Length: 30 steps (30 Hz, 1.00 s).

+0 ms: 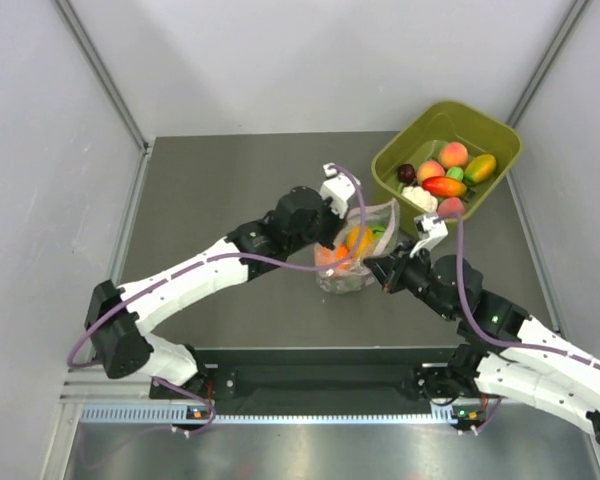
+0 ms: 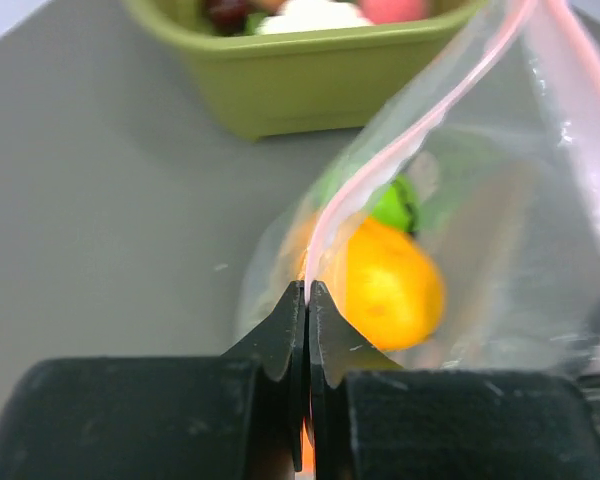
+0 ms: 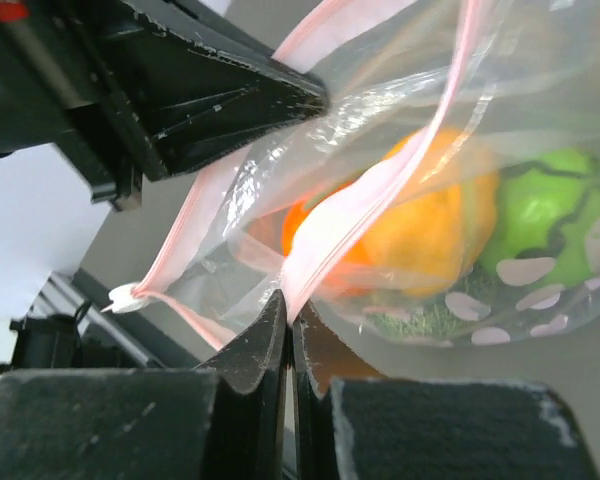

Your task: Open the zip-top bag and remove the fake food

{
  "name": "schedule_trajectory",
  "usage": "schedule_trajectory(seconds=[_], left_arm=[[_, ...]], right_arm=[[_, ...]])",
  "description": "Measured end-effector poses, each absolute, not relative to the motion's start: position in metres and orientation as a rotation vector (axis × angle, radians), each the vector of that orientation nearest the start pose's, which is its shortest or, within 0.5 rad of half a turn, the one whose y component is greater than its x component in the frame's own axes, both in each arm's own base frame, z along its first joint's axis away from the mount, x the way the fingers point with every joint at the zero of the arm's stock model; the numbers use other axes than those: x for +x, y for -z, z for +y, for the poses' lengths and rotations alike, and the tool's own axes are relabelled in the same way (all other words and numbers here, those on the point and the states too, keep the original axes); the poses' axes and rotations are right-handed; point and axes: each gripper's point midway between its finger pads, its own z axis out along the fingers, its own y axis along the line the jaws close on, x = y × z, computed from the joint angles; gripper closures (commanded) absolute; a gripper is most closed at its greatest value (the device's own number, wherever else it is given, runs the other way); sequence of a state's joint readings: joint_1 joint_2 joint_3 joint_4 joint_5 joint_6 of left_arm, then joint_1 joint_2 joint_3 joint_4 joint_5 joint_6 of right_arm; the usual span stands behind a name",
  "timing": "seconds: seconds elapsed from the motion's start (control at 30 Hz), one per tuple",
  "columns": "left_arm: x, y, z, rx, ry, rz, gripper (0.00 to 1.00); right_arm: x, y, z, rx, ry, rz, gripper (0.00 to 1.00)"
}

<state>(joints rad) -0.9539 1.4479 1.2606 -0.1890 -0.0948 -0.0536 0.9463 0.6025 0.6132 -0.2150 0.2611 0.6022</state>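
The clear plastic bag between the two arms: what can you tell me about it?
The zip-top bag is thin, clear, crinkly plastic with pale speckles and a pink zip strip along its mouth. Its bottom hangs above the grey table, near a green tub. The left pincer and right pincer each pinch one lip; the lips stand apart, so the mouth looks partly open. Inside lie an orange-yellow fruit and a green fruit.
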Motion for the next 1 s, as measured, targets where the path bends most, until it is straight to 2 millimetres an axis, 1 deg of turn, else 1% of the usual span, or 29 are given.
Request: schedule_trajectory(seconds=[0.07,0.13,0.2,0.27,0.33,0.4,0.47,0.5,0.57,0.6,0.63,0.67,0.8,0.83,0.9,0.93,1.0], left_arm=[[0.289,-0.267,-0.343,0.746,0.527,1.826,1.00],[0.298,-0.283,-0.318,0.674,0.484,1.811,1.00],[0.300,-0.308,-0.294,0.605,0.450,1.776,1.00],[0.293,-0.331,-0.278,0.567,0.446,1.730,1.00],[0.284,-0.351,-0.267,0.553,0.452,1.695,1.00],[0.278,-0.364,-0.263,0.552,0.462,1.677,1.00],[0.275,-0.372,-0.264,0.562,0.477,1.668,1.00],[0.274,-0.371,-0.265,0.570,0.480,1.673,1.00],[0.272,-0.362,-0.268,0.601,0.486,1.701,1.00],[0.272,-0.356,-0.269,0.615,0.484,1.719,1.00],[0.271,-0.347,-0.273,0.639,0.485,1.745,1.00],[0.271,-0.335,-0.277,0.662,0.486,1.776,1.00],[0.269,-0.288,-0.294,0.736,0.515,1.881,1.00],[0.266,-0.271,-0.297,0.759,0.521,1.917,1.00],[0.262,-0.243,-0.300,0.788,0.525,1.984,1.00],[0.261,-0.232,-0.301,0.797,0.525,2.008,1.00],[0.259,-0.214,-0.302,0.804,0.528,2.053,1.00]], right_arm=[[0.191,-0.258,0.220,-0.138,-0.853,1.827,1.00],[0.196,-0.273,0.224,-0.153,-0.837,1.803,1.00],[0.200,-0.284,0.226,-0.166,-0.823,1.785,1.00],[0.204,-0.290,0.228,-0.177,-0.810,1.776,1.00],[0.209,-0.294,0.228,-0.178,-0.795,1.768,1.00],[0.212,-0.294,0.227,-0.170,-0.789,1.766,1.00],[0.215,-0.294,0.226,-0.158,-0.785,1.764,1.00],[0.217,-0.293,0.224,-0.146,-0.786,1.763,1.00],[0.221,-0.284,0.220,-0.125,-0.781,1.771,1.00],[0.223,-0.277,0.218,-0.110,-0.779,1.779,1.00],[0.224,-0.266,0.215,-0.097,-0.778,1.795,1.00],[0.225,-0.253,0.212,-0.086,-0.771,1.817,1.00],[0.225,-0.182,0.204,-0.039,-0.738,1.947,1.00],[0.223,-0.165,0.202,-0.035,-0.724,1.988,1.00],[0.219,-0.143,0.199,-0.029,-0.699,2.048,0.99],[0.217,-0.136,0.196,-0.025,-0.684,2.070,0.93],[0.215,-0.130,0.190,-0.017,-0.647,2.094,0.80]])
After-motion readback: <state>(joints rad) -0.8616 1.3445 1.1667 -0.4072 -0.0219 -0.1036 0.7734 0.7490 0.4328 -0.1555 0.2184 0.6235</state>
